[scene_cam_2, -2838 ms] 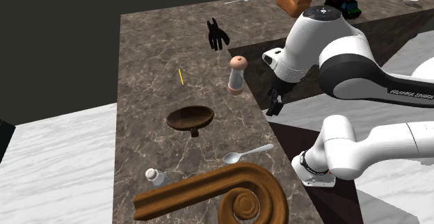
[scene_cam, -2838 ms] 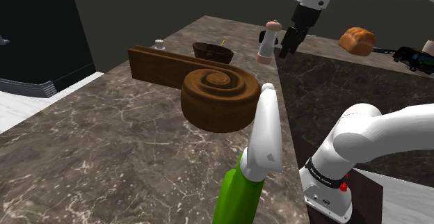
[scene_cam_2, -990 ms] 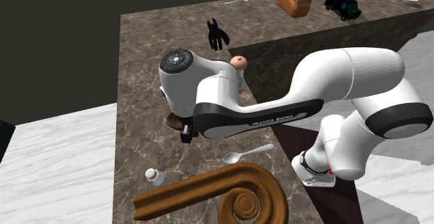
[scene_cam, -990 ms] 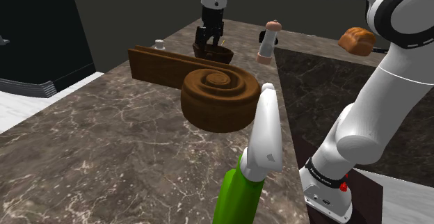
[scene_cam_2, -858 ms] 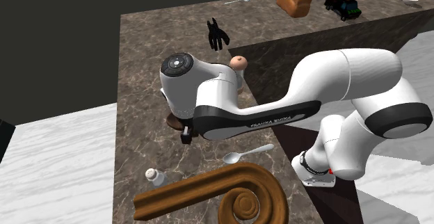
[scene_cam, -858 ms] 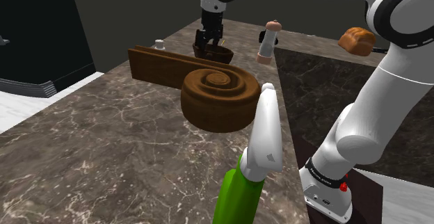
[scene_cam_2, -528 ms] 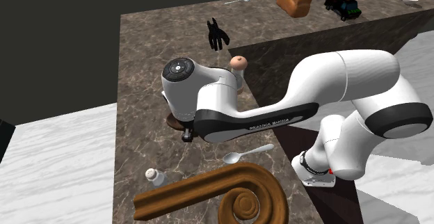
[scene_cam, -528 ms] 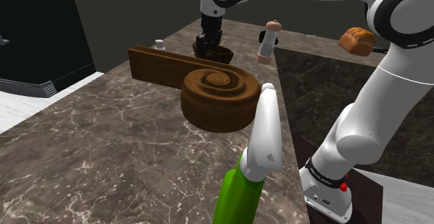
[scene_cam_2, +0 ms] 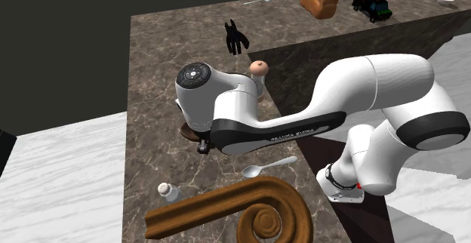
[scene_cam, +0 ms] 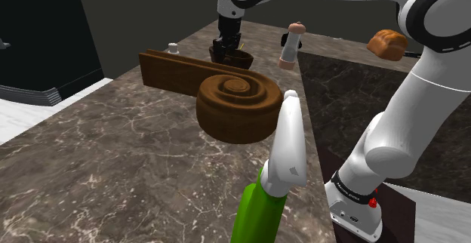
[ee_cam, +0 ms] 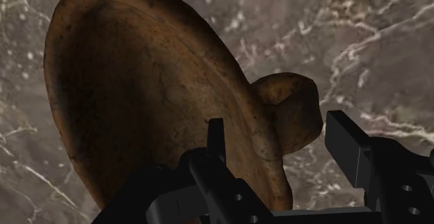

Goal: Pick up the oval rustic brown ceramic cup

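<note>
Between parted fingers [ee_cam: 346,145], rim of cup [ee_cam: 139,97]

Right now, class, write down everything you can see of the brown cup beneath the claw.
The cup is a wide, oval, shallow bowl, mottled rustic brown with darker patches, looking like glazed ceramic. A stubby handle juts from one side. It sits upright and empty on the dark marbled counter. The open claw straddles its rim by the handle: one finger inside the bowl, the other outside, not yet clasping it.
</note>
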You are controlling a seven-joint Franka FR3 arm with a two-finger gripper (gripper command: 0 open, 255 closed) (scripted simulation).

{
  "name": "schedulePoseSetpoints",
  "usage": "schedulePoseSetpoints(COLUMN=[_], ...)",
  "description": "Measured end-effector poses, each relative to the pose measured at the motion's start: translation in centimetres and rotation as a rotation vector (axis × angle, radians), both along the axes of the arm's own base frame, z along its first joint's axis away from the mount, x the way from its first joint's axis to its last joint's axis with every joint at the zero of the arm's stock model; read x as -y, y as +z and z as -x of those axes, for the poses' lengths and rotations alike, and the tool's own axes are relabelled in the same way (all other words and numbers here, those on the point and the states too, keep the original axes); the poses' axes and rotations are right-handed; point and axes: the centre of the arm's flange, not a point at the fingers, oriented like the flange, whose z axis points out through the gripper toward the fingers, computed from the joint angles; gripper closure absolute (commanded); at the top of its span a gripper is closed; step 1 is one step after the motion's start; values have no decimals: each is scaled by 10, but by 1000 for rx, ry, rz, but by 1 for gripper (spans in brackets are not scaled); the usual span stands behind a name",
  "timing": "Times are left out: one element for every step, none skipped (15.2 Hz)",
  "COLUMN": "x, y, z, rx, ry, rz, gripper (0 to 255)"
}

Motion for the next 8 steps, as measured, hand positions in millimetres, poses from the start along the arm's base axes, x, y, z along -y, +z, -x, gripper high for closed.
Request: schedulePoseSetpoints(x=[0,0,0,0,0,0,0,0], y=[0,2,6,10,15,21,25,30], z=[0,0,0,0,0,-1,-1,0], rx=[0,0,-1,-1,-1,-1,-1,-1], ry=[0,0,0,0,0,0,0,-1], rz=[0,0,0,0,0,0,0,0], gripper=[255,255,255,255,255,255,255,255])
